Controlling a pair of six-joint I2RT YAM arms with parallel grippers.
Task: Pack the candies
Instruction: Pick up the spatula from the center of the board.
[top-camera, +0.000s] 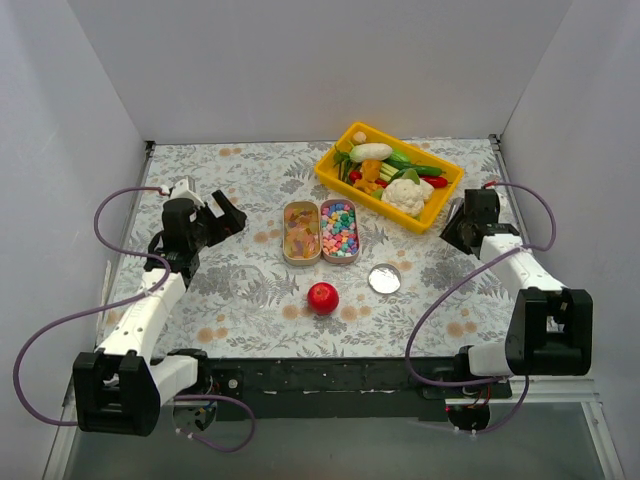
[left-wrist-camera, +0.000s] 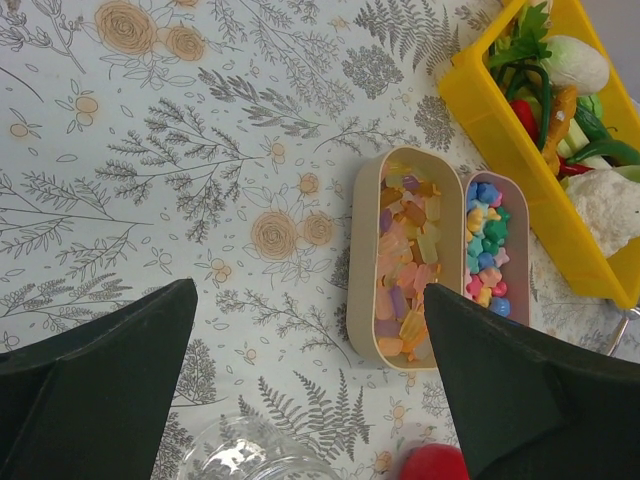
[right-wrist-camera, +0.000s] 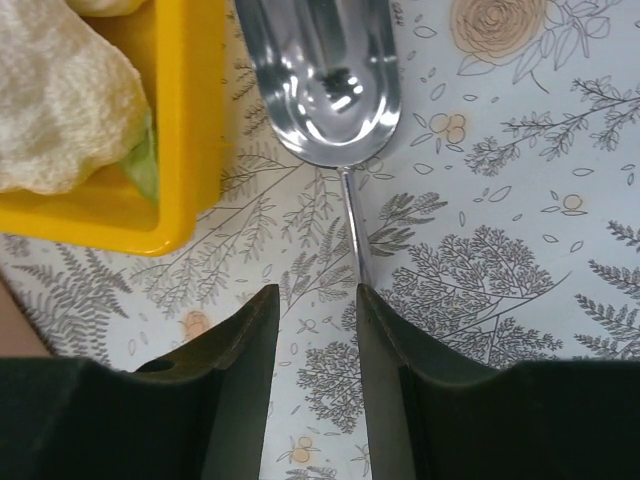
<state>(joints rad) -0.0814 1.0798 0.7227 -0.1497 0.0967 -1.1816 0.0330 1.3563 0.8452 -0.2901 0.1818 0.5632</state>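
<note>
The candies, amber, orange and pale yellow gummy pieces (top-camera: 301, 233), fill the left of two oval tins in mid-table; they also show in the left wrist view (left-wrist-camera: 408, 262). The right tin holds multicoloured sweets (top-camera: 340, 231). My left gripper (top-camera: 225, 218) is open and empty, left of the tins and above the cloth; in its wrist view (left-wrist-camera: 310, 290) the gummy tin lies by the right finger. My right gripper (top-camera: 458, 228) is open by the yellow tray's near corner. In its wrist view (right-wrist-camera: 317, 290) a metal scoop (right-wrist-camera: 325, 80) lies ahead, its handle running under the right fingertip.
A yellow tray (top-camera: 436, 205) of toy vegetables stands at the back right. A glossy red ball (top-camera: 322, 297) and a shiny round disc (top-camera: 384, 278) lie in front of the tins. A clear glass rim (left-wrist-camera: 250, 460) shows at the left wrist view's bottom edge.
</note>
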